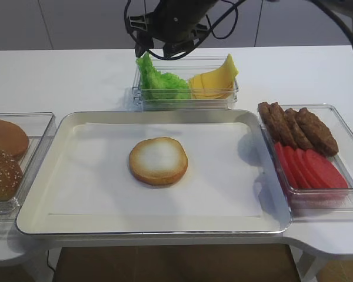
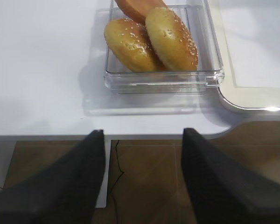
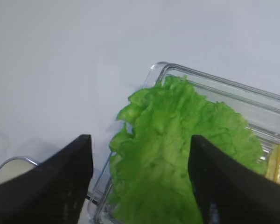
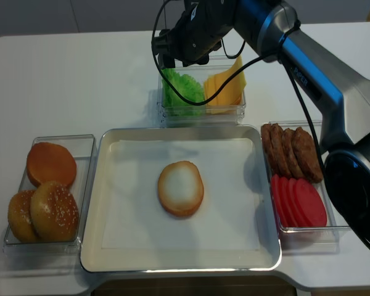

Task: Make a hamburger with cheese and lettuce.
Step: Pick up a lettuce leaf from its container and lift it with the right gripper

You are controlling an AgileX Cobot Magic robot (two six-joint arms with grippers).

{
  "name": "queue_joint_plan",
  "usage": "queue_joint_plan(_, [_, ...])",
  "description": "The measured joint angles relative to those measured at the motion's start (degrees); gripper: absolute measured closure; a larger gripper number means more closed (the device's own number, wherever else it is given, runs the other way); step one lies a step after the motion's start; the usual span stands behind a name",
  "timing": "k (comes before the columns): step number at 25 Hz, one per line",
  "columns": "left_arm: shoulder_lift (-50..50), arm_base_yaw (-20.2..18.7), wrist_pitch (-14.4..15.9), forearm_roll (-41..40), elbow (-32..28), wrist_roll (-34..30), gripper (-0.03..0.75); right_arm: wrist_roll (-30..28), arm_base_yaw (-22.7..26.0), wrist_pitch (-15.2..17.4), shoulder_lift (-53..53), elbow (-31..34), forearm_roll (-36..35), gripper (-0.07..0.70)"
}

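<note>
While the right gripper (image 3: 140, 182) hangs wide open, empty, we count one hamburger (image 1: 158, 160), four patties (image 1: 297, 127), white table (image 1: 76, 76).

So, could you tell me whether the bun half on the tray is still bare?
Bare. The hamburger shows only its pale cut face; lettuce and cheese remain in their container.

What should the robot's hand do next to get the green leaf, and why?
Probably lower the right gripper a little onto the lettuce and close. Its jaws stand open above the leaf, which is in its clear box, and the bun half on the tray is bare.
</note>
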State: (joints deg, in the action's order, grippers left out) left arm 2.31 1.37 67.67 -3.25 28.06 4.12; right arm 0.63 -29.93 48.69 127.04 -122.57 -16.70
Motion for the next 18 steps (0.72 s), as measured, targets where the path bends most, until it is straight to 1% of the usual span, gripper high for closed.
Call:
queue_joint_plan(7, [0.0, 0.0, 0.0, 0.0, 0.0, 0.0, 0.324, 0.0, 0.0, -0.5, 0.2, 0.0, 0.1, 0.133])
queue_joint_plan(13, [0.0, 0.0, 0.0, 0.0, 0.0, 0.0, 0.324, 0.2, 0.2, -0.7, 0.3, 0.0, 2.5, 0.133])
queue_joint_plan(18, [0.0, 0.0, 0.0, 0.0, 0.0, 0.0, 0.324, 0.4, 0.2, -0.7, 0.5, 0.0, 2.7, 0.133])
